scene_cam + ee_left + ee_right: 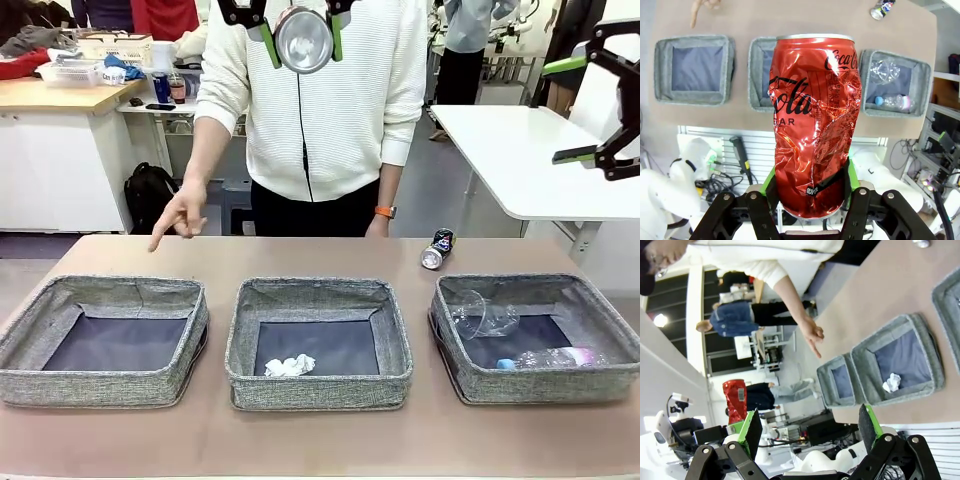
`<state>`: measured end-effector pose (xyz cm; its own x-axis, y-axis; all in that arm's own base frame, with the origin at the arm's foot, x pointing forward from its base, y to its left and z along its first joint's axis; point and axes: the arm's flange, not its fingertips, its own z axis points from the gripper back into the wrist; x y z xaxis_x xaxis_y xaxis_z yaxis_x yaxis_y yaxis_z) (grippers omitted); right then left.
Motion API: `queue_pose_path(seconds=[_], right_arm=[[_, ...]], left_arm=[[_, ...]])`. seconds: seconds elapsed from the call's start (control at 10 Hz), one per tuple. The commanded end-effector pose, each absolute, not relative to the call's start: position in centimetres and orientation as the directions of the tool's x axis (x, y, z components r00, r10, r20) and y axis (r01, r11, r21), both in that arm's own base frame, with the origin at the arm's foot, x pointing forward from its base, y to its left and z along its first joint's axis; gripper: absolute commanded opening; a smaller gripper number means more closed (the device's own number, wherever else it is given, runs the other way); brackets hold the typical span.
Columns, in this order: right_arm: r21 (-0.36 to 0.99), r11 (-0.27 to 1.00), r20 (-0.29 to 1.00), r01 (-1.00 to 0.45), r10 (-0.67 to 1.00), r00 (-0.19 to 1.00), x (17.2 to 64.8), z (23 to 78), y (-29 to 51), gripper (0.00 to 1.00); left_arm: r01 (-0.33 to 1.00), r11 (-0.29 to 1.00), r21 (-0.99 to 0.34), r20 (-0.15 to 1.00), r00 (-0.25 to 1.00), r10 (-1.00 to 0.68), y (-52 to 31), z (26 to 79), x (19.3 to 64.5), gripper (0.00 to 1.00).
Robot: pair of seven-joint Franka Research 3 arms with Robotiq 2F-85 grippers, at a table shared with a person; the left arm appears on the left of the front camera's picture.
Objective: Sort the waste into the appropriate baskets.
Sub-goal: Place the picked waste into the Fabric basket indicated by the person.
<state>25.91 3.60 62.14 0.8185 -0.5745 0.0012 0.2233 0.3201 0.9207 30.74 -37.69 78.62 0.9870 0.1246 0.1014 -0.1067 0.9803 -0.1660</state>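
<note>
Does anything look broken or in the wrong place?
Yes. A dark blue-black can lies tipped on the brown table, outside the right grey woven basket. The left gripper holds a badly crumpled red can in its jaws.

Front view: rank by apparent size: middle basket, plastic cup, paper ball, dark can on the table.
1. middle basket, by far the largest.
2. clear plastic cup.
3. paper ball and dark can: they look about alike. The can lies farther from the camera, so these two are left unranked.
</note>
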Motion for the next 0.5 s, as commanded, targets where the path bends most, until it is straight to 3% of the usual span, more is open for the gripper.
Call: queue_pose_path(seconds=[0.0,0.4], right_arm=[[0.928,0.313,0.010,0.200,-0.560,0.828,26.28,62.27,3.48,1.00],[0.928,0.313,0.010,0.200,-0.560,0.828,26.28,62.27,3.48,1.00]], left_arm=[[-0.122,0.978,-0.169,0.113,0.983,0.142,-37.46,78.59,30.52,0.57],[-0.122,0.978,-0.169,0.113,0.983,0.142,-37.46,78.59,30.52,0.57]])
